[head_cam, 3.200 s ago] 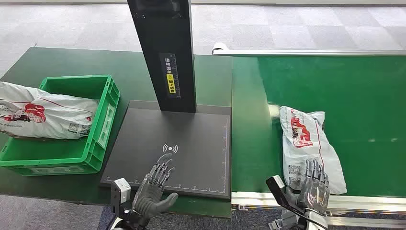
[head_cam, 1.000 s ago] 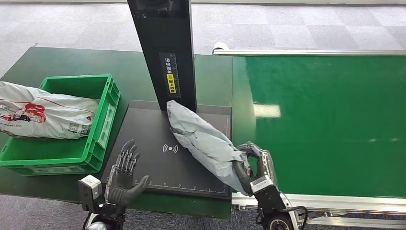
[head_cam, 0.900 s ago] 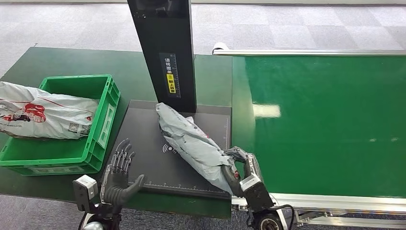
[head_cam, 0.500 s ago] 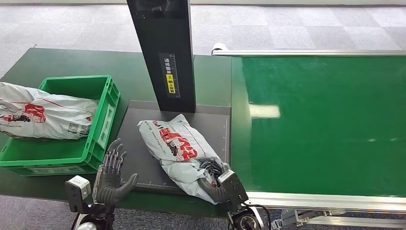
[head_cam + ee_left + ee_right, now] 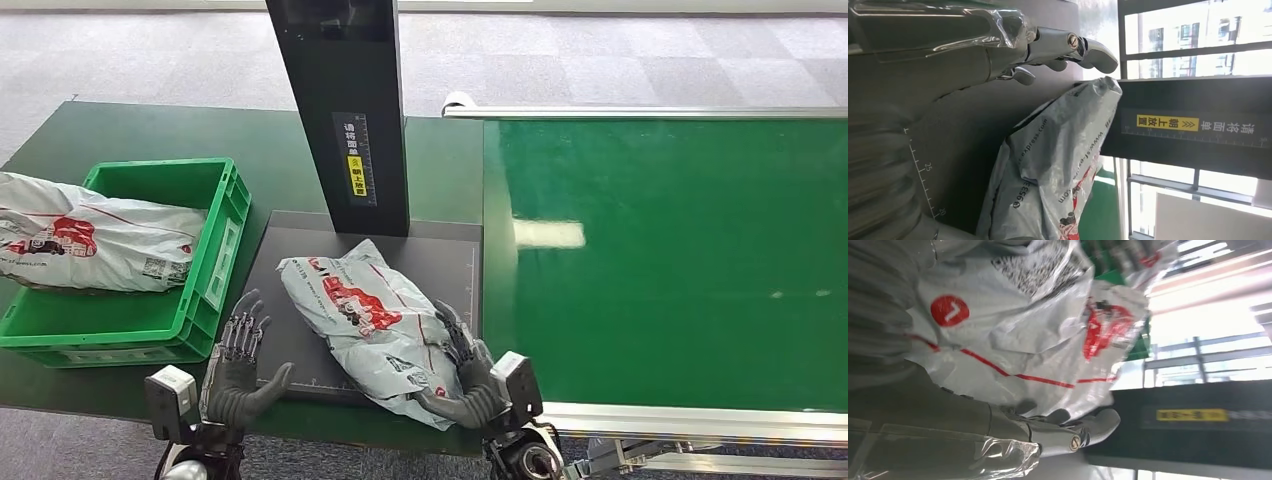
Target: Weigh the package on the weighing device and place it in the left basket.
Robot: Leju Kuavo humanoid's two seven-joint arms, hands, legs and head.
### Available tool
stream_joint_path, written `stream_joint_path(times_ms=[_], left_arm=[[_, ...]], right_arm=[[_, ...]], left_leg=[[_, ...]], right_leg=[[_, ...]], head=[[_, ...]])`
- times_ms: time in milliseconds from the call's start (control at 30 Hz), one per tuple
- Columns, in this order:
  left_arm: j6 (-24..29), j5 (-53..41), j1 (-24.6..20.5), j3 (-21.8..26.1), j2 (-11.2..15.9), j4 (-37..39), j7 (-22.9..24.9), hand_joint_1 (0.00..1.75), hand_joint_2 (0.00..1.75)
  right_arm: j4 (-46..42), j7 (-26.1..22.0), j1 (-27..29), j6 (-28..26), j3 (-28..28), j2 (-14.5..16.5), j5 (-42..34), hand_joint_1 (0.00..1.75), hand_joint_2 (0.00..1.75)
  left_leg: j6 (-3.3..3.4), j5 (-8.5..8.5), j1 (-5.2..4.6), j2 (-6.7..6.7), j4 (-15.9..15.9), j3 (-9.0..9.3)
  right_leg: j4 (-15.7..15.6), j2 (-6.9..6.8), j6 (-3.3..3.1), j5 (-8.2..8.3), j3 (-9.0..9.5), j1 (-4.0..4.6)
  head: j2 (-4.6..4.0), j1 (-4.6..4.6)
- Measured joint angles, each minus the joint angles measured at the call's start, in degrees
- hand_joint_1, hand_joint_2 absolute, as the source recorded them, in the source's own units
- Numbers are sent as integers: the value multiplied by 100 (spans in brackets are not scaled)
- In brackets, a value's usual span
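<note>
With the courier bag (image 5: 365, 325) flat on the scale platform (image 5: 290, 270), the right hand (image 5: 465, 375), fingers apparently spread against it, should withdraw fully for a true reading.

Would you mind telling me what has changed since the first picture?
The right hand carried the package from the conveyor belt onto the scale platform, turned it print-side up, and has opened beside it. The left hand stayed open; the green basket is unchanged.

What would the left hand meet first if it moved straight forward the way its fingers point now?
Probably nothing nearby; the left hand points up and forward beside the package, though depth is unclear.
</note>
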Motion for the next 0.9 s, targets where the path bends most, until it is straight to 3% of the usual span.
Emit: stream_joint_path(times_ms=[200,367,633,900], left_arm=[[-25,-84,1,16,3,55,-71,0,175],[-24,-268,43,117,9,-6,-68,0,175],[-215,-821,324,164,9,-461,-49,0,175],[-292,-1223,419,105,2,-633,-12,0,175]], right_arm=[[-1381,-295,560,623,-506,-250,-936,0,175],[-2070,-324,863,641,-1307,-387,-1297,0,175],[-1904,-211,1102,698,-2595,-335,-1164,0,175],[-1563,-145,1120,776,-3029,-136,-1073,0,175]], left_leg=[[3,-8,-1,-1,1,-15],[4,-10,-1,0,1,-17],[4,-12,-1,-1,0,-20],[4,-12,0,-1,0,-21]], right_leg=[[-2,-1,5,-4,-13,-2],[-2,-1,5,-5,-15,-2],[-2,-1,2,-8,-18,-1],[-2,-1,1,-8,-19,-1]], head=[[0,0],[0,-1],[0,0],[0,0]])
